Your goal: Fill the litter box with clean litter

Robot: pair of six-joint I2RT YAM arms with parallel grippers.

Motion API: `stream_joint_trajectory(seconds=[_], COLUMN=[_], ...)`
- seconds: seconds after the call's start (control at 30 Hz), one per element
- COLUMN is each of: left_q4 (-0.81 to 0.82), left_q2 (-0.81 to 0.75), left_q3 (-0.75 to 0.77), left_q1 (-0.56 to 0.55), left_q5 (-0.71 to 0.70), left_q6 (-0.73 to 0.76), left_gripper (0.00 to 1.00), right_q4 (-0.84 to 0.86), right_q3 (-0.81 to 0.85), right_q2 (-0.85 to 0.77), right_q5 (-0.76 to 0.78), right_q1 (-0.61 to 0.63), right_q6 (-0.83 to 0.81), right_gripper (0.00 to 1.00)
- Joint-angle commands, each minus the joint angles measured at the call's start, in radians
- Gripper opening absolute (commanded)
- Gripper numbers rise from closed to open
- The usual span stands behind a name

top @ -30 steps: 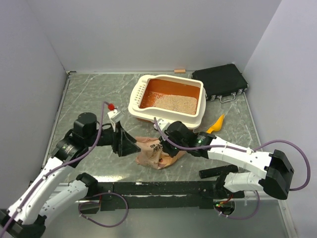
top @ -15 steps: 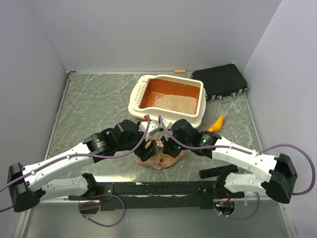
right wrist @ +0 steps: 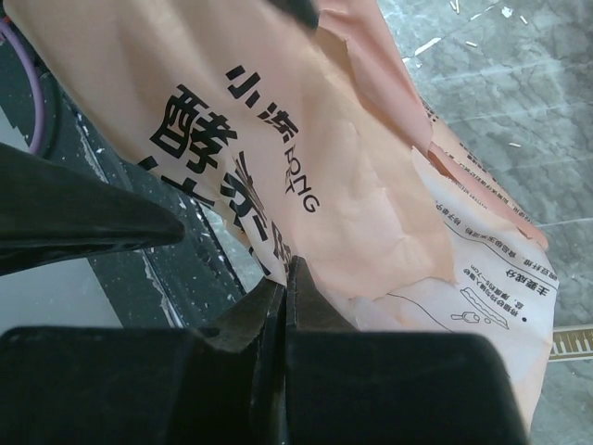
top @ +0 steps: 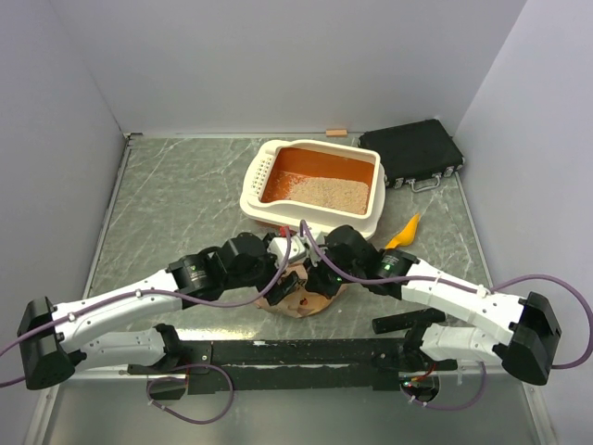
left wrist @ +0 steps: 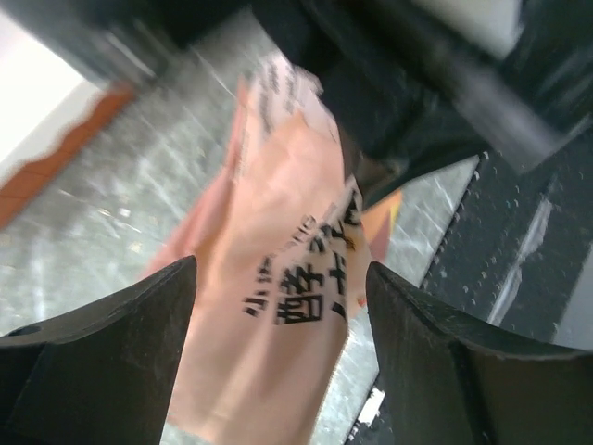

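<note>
While the right gripper (right wrist: pixel 285 274) pinches the paper bag (right wrist: pixel 315 139) with jaws pressed together, the left gripper (left wrist: pixel 280 278) straddles it, jaws spread wide.

Bright, even light; blurry left wrist view.

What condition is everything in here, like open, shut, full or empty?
litter box: partly filled with litter
paper bag: crumpled
left tool: open, fingers either side of the bag
right tool: shut on the bag's edge
black case: closed
scoop: lying loose, right of the box
</note>
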Motion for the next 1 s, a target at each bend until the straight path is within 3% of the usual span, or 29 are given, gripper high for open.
stream_joint_trajectory(seconds=[0.0, 0.1, 0.17, 0.2, 0.23, 0.3, 0.37, 0.4, 0.5, 0.6, 0.73, 0.83, 0.9, 0.97], left_q4=[0.04, 0.035, 0.031, 0.034, 0.023, 0.006, 0.006, 0.011, -0.002, -0.035, -0.012, 0.014, 0.011, 0.006], left_q2=[0.003, -0.011, -0.017, -0.015, -0.006, 0.011, 0.018, 0.014, -0.029, -0.08, -0.199, -0.267, -0.29, -0.313], left_q3=[-0.042, -0.067, -0.08, -0.084, -0.076, -0.067, -0.067, -0.07, -0.082, -0.088, -0.114, -0.126, -0.137, -0.148], left_q1=[-0.005, -0.005, -0.007, -0.005, -0.005, -0.007, -0.005, -0.005, -0.005, -0.005, -0.005, -0.005, -0.005, -0.005], left_q5=[0.108, 0.136, 0.131, 0.119, 0.111, 0.04, 0.001, -0.017, -0.114, -0.226, -0.251, -0.223, -0.203, -0.191], left_q6=[-0.032, -0.041, -0.041, -0.041, -0.035, -0.032, -0.026, -0.024, -0.014, 0.005, 0.095, 0.144, 0.164, 0.166], left_gripper=[0.77, 0.76, 0.68, 0.59, 0.33, 0.01, 0.01, 0.01, 0.01, 0.01, 0.01, 0.01, 0.01, 0.01], right_q4=[-0.018, -0.024, -0.027, -0.029, -0.029, -0.032, -0.036, -0.041, -0.044, -0.044, -0.062, -0.058, -0.047, -0.036], right_q3=[-0.008, -0.005, -0.004, -0.004, -0.004, -0.005, -0.007, -0.01, -0.017, -0.002, 0.055, 0.087, 0.093, 0.092], right_q2=[-0.044, -0.05, -0.048, -0.053, -0.055, -0.062, -0.07, -0.081, -0.111, -0.146, -0.168, -0.17, -0.174, -0.167], right_q5=[-0.042, -0.044, -0.045, -0.045, -0.045, -0.044, -0.044, -0.041, 0.007, 0.082, 0.204, 0.24, 0.257, 0.252], right_q1=[-0.002, -0.002, -0.002, -0.002, -0.002, 0.0, -0.002, -0.002, 0.0, -0.006, -0.014, -0.022, -0.029, -0.041], right_q6=[0.0, 0.0, 0.0, -0.002, 0.001, 0.004, 0.001, 0.001, 0.009, 0.004, -0.054, -0.202, -0.304, -0.391], right_gripper=[0.0, 0.0, 0.0, 0.0, 0.0, 0.0, 0.08, 0.24, 0.43, 0.53, 0.58, 0.61, 0.71, 0.72])
